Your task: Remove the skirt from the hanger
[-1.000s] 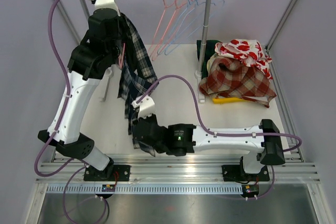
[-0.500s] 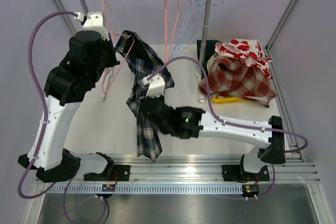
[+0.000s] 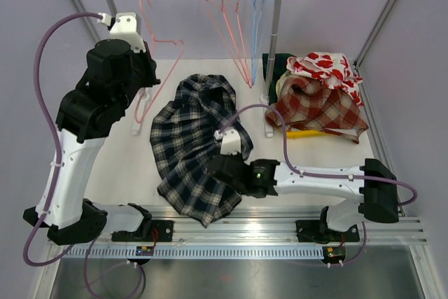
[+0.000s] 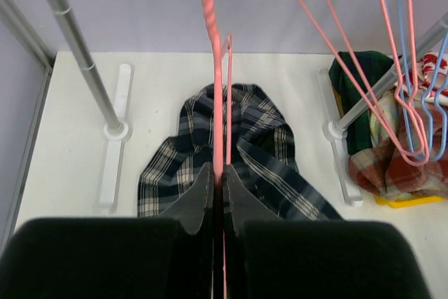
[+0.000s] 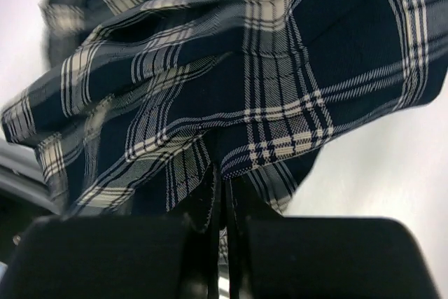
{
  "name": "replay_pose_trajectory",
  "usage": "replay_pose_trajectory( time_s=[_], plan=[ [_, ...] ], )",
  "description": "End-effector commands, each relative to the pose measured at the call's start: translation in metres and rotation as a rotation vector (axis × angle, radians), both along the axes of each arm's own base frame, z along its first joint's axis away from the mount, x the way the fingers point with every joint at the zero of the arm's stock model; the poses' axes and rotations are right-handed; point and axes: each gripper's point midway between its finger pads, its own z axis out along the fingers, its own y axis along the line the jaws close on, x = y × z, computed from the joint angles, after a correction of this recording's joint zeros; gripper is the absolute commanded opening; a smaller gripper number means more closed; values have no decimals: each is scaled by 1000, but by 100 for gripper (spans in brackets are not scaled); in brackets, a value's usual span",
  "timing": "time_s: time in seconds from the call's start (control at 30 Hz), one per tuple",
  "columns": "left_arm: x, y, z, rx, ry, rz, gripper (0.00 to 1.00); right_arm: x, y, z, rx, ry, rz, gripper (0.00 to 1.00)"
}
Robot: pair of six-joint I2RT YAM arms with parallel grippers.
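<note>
Skirt [image 3: 192, 148] lies spread on the tabletop [image 3: 329, 152], clear of the pink hanger [image 4: 215, 103] pinched in the left tool [image 4: 218, 187], and the right tool [image 5: 222, 190] is clamped on its fabric: retreat without releasing and it drags the cloth off the near edge.

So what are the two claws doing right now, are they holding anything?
Left gripper: closed, holding the pink hanger.
Right gripper: closed, pinching the plaid skirt.
</note>
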Motion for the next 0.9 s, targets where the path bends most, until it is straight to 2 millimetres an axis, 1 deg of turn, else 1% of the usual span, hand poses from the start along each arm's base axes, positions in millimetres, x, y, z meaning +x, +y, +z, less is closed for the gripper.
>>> replay_pose_trajectory(
  time_s=[0.0,0.03,0.07,0.1,0.13,0.17,0.2,0.23,0.27,0.33,0.37,0.4,0.43,0.47,0.5,0.53,0.6,0.63,0.67,0.7,0.73,0.77,0.8,0.83,0.87],
  plan=[
    [31,-24,54,-54,-210,-58,0,-31,-22,12,99,2,-59,0],
    [44,-32,52,-48,-204,-65,0,-36,-29,9,82,0,-66,0],
    [49,-38,61,-58,-232,-81,0,-40,-41,5,50,1,-76,0],
    [51,-39,75,-72,-266,-83,0,-46,-46,2,49,3,-87,0],
    [65,-47,71,-62,-260,-86,0,-47,-53,-1,40,7,-99,0],
    [71,-51,76,-65,-277,-89,0,-49,-60,-1,43,16,-111,0],
    [78,-55,75,-58,-279,-93,0,-49,-65,-5,34,12,-116,0],
    [82,-57,86,-63,-306,-95,0,-50,-67,-6,38,11,-117,0],
    [97,-68,77,-55,-295,-103,0,-50,-69,-2,57,8,-116,0],
    [107,-78,78,-56,-311,-131,0,-48,-71,-1,57,-5,-113,0],
    [121,-90,70,-53,-303,-147,0,-48,-71,2,61,-12,-106,0],
    [127,-94,68,-53,-303,-150,0,-47,-71,4,60,-18,-104,0],
    [134,-99,62,-50,-291,-152,0,-47,-71,7,60,-22,-102,0],
    [138,-100,63,-51,-293,-144,0,-46,-74,8,46,-26,-103,0],
    [148,-106,50,-40,-268,-142,0,-45,-75,12,47,-35,-111,0],
    [154,-109,41,-38,-252,-136,1,-44,-77,17,53,-39,-113,0],
    [161,-112,26,-26,-221,-132,3,-42,-84,24,55,-56,-124,0],
    [164,-114,19,-25,-206,-132,4,-42,-89,32,80,-63,-128,0],
    [165,-116,6,-15,-179,-132,6,-40,-95,37,79,-78,-137,0],
    [162,-114,6,-15,-176,-131,6,-39,-99,42,88,-86,-143,0],
    [159,-115,5,-19,-173,-131,7,-38,-106,52,114,-96,-152,0],
    [157,-114,3,-17,-169,-127,9,-36,-116,56,104,-118,-167,0],
    [156,-114,-7,-6,-149,-126,12,-34,-121,63,111,-129,-175,0],
    [146,-109,2,-15,-169,-124,17,-33,-130,73,130,-142,-185,0],
    [140,-108,3,-13,-173,-121,31,-29,-143,78,104,-172,-208,0]
  ],
)
